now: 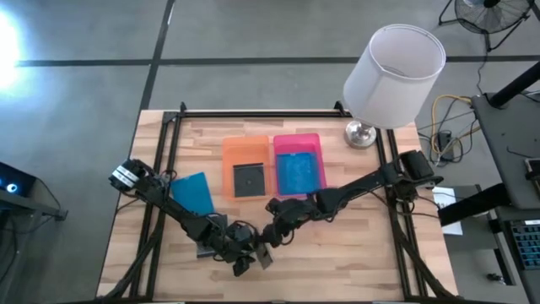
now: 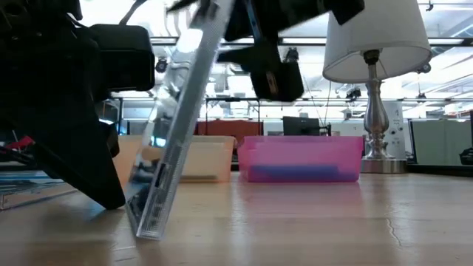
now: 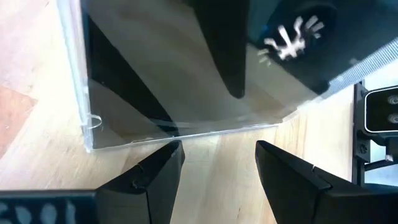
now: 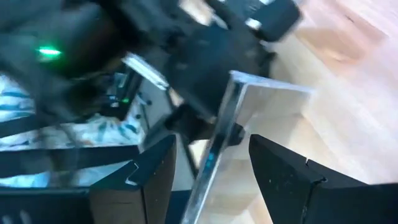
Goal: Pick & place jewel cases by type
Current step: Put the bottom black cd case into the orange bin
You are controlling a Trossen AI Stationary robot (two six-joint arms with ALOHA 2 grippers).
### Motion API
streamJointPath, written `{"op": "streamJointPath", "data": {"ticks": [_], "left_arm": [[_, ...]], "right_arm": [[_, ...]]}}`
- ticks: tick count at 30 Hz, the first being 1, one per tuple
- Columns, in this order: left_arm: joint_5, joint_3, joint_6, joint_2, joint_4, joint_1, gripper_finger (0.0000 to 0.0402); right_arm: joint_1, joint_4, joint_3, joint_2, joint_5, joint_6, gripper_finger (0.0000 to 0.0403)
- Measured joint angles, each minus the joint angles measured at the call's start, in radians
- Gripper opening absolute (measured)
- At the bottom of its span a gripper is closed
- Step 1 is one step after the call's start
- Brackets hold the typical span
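Note:
A clear jewel case [image 2: 174, 125] stands tilted on its lower edge [image 2: 148, 229] on the table near its near edge, also seen from above [image 1: 263, 256]. My right gripper [image 4: 211, 152] is open over it, one finger on each side of the case's upper edge [image 4: 219, 134]. My left gripper [image 3: 217, 158] is open, pointing steeply down, just short of one case edge [image 3: 186, 132]. A blue case [image 1: 192, 192] lies flat on the table at the left. A dark case [image 1: 247, 179] lies in the orange tray and a blue case [image 1: 299, 173] in the pink tray. My right gripper comes from above with its fingers across the case's upper edge, and a gap shows on both sides in its wrist view. A dark finger [image 3: 227, 56] shows through the clear face; I cannot tell whether the case leans on it. My left gripper's fingertip [image 3: 171, 155] is close to the case's edge; touching or apart cannot be told.
The orange tray [image 1: 229, 152] and pink tray [image 1: 295, 139] sit side by side at the table's middle. A white-shaded lamp [image 1: 388, 76] stands at the far right corner. A grey flat thing [image 1: 205, 247] lies partly under the left arm. Bare wood lies at the near right.

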Motion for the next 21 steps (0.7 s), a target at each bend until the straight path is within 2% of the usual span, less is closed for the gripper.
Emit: {"op": "streamJointPath", "data": {"ticks": [7, 13, 16, 21], "left_arm": [[0.005, -0.001, -0.003, 0.0, 0.0, -0.001, 0.0195], [0.011, -0.002, -0.008, 0.0, 0.002, -0.002, 0.0195], [0.012, -0.003, -0.015, 0.0, 0.004, -0.002, 0.0195], [0.007, -0.003, -0.015, 0.0, 0.013, -0.003, 0.0195]], "right_arm": [[0.005, -0.033, 0.001, 0.019, 0.003, 0.053, 0.0199], [0.006, -0.205, 0.015, 0.016, 0.002, 0.063, 0.0196], [0.007, -0.266, 0.024, 0.016, -0.003, 0.077, 0.0184], [0.019, -0.255, 0.023, 0.014, -0.038, 0.095, 0.015]]}}
